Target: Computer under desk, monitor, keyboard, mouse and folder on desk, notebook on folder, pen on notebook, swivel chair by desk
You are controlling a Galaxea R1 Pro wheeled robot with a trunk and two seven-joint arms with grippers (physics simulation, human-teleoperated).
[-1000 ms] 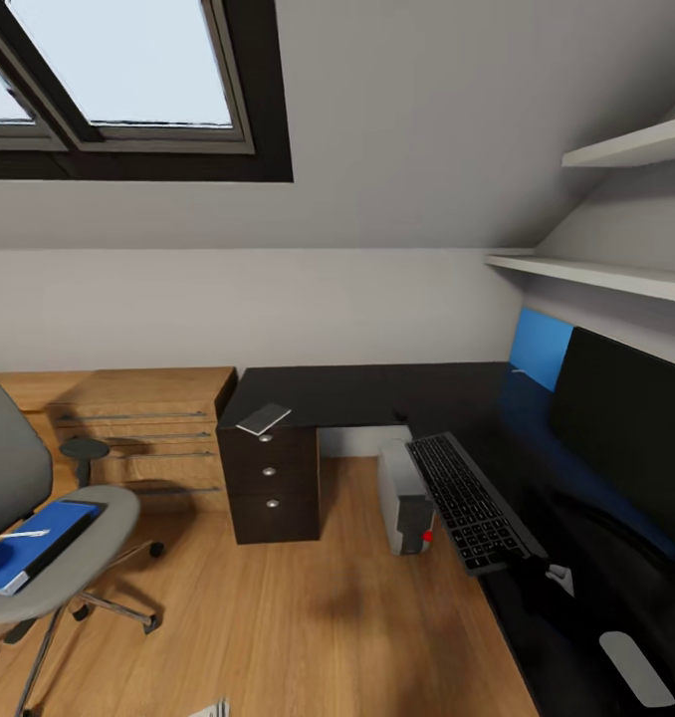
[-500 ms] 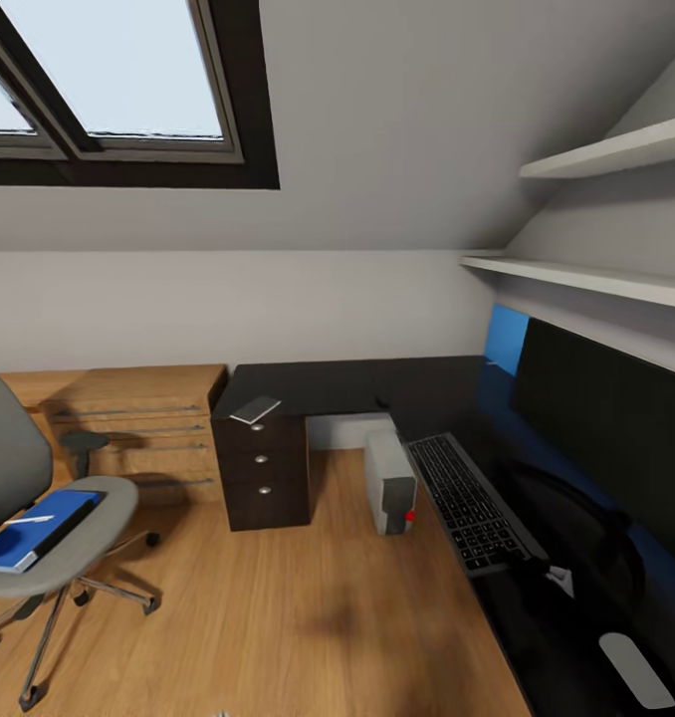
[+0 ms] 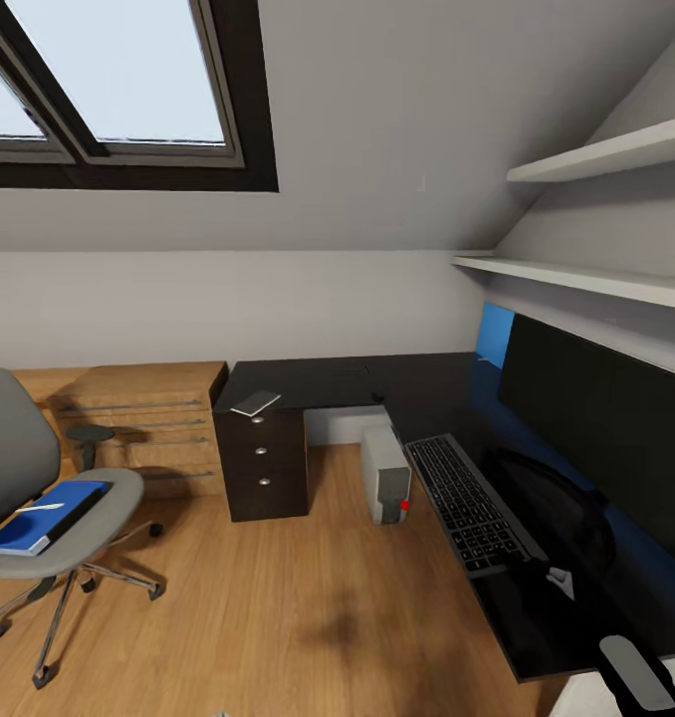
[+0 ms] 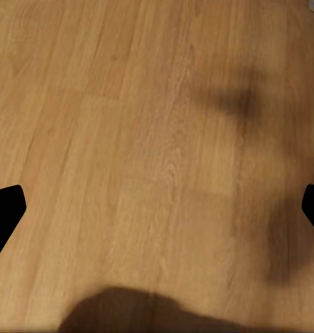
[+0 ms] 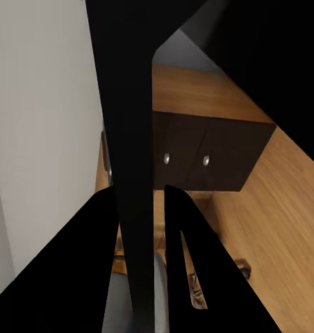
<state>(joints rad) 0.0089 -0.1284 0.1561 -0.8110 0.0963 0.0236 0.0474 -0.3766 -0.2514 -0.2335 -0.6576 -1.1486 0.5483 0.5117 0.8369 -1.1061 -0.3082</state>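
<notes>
My right gripper (image 3: 535, 575) (image 5: 139, 201) is shut on the near end of the dark grey keyboard (image 3: 465, 501), which reaches along the front edge of the black desk (image 3: 318, 383). The monitor (image 3: 596, 423) stands on the desk at the right. Under the desk sits the grey computer (image 3: 387, 478). A grey notebook (image 3: 256, 402) lies on the desk above the drawer unit (image 3: 266, 466). At the left, the swivel chair (image 3: 19, 463) carries the blue folder (image 3: 39, 520) with a white pen (image 3: 41, 508) on it. My left gripper (image 4: 157, 215) is open over bare floor.
A low oak chest (image 3: 138, 418) stands against the back wall between chair and desk. White shelves (image 3: 576, 274) jut out above the monitor. A small dark thing (image 3: 377, 396) lies on the desk's back part, too small to name. Wooden floor (image 3: 278, 607) stretches between chair and desk.
The camera has pulled back, so the chair, the chest and the drawer unit show smaller and more fully. The keyboard has kept its place in my right gripper. A white surface has appeared at the lower right.
</notes>
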